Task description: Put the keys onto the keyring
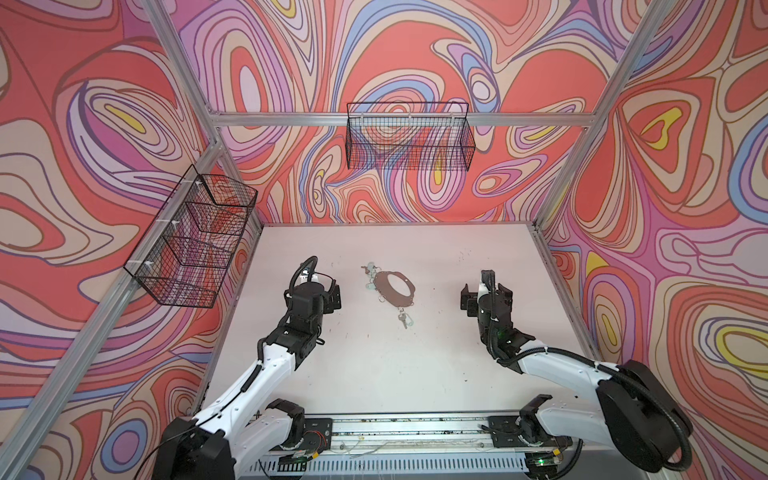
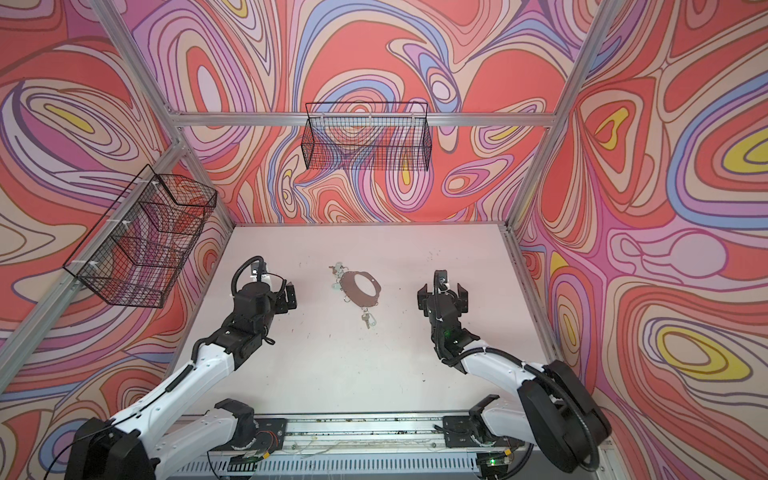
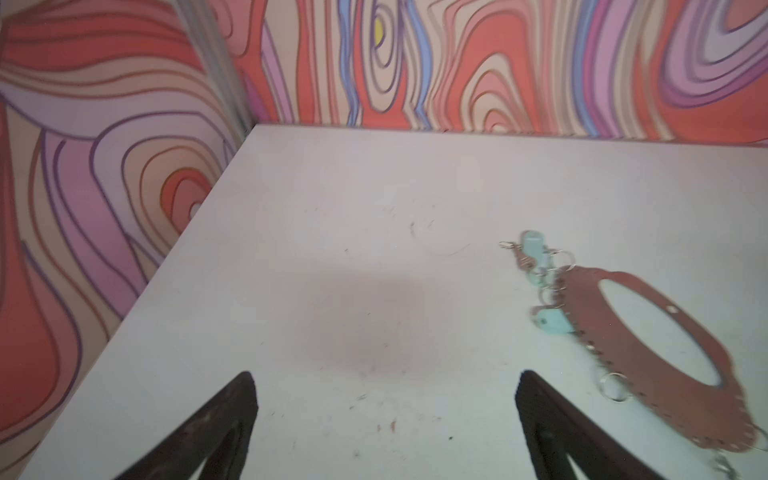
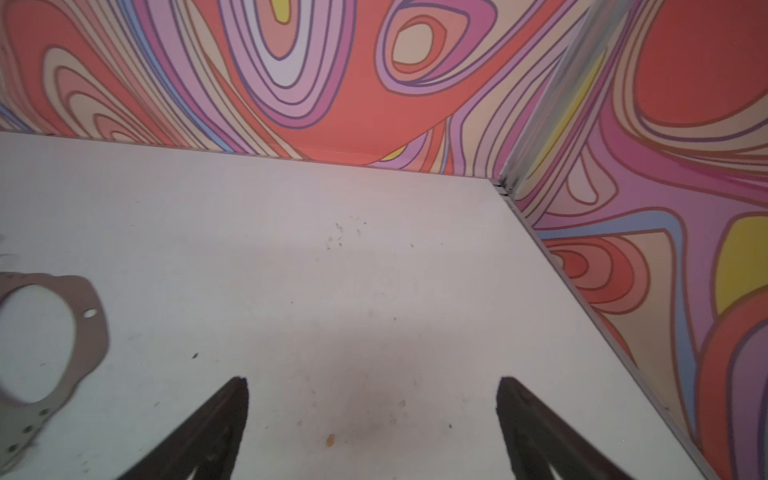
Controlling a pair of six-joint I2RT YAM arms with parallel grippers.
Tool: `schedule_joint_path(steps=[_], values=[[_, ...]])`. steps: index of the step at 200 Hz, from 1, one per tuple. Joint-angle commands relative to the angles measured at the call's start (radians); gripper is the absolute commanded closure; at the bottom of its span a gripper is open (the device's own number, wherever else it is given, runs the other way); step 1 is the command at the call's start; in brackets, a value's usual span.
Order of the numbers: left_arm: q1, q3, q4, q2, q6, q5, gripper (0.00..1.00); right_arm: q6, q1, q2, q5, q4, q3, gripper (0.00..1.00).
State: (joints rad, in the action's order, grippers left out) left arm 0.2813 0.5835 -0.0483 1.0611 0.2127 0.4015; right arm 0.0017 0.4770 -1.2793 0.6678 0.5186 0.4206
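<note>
Note left gripper (image 3: 384,382) spread wide, holding nothing, over bare table (image 1: 374,374). Note right gripper (image 4: 374,384) likewise wide apart and empty. Between them, well clear of both, find keyring (image 1: 382,291) lying flat mid-table. See keys (image 1: 405,319) at its near rim, more at its far-left rim. Beyond, see wire baskets (image 1: 409,137) on the walls.

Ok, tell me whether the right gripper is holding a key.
No: the right gripper stands open with only table between its jaws, the keyring lying apart from it.
</note>
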Motion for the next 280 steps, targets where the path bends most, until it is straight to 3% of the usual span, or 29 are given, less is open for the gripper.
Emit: schedule_joint_path(steps=[1,36,64,100,125,146,163,177,191,205,280], values=[[-0.082,-0.012,-0.031,0.070,0.013,0.021,0.00,-0.073,-0.066,-0.086,0.106,0.245,-0.051,0.02],[-0.110,-0.025,-0.209,0.237,-0.110,-0.012,0.00,-0.008,-0.211,-0.172,-0.045,0.462,-0.122,0.02],[-0.115,-0.100,-0.473,0.348,-0.195,-0.033,0.00,-0.049,-0.258,-0.255,-0.153,0.679,-0.148,0.02],[-0.134,-0.096,-0.548,0.377,-0.247,-0.109,0.00,-0.032,-0.316,-0.466,-0.249,0.967,-0.179,0.02],[-0.175,-0.195,-0.800,0.429,-0.267,-0.198,0.00,-0.050,-0.320,-0.446,-0.334,0.859,-0.144,0.02],[-0.228,-0.172,-0.744,0.445,-0.203,-0.245,0.00,-0.030,-0.335,-0.441,-0.334,0.772,-0.103,0.02],[-0.240,-0.221,-0.891,0.494,-0.212,-0.280,0.00,-0.008,-0.358,-0.435,-0.368,0.695,-0.068,0.02],[-0.244,-0.197,-0.794,0.466,-0.201,-0.292,0.00,0.009,-0.360,-0.438,-0.318,0.686,-0.060,0.02],[-0.245,-0.214,-0.870,0.490,-0.210,-0.296,0.00,0.008,-0.360,-0.438,-0.315,0.688,-0.061,0.02],[-0.246,-0.196,-0.804,0.472,-0.215,-0.331,0.00,0.009,-0.360,-0.439,-0.315,0.688,-0.060,0.02],[-0.251,-0.205,-0.837,0.478,-0.216,-0.337,0.00,0.008,-0.360,-0.439,-0.316,0.683,-0.058,0.02]])
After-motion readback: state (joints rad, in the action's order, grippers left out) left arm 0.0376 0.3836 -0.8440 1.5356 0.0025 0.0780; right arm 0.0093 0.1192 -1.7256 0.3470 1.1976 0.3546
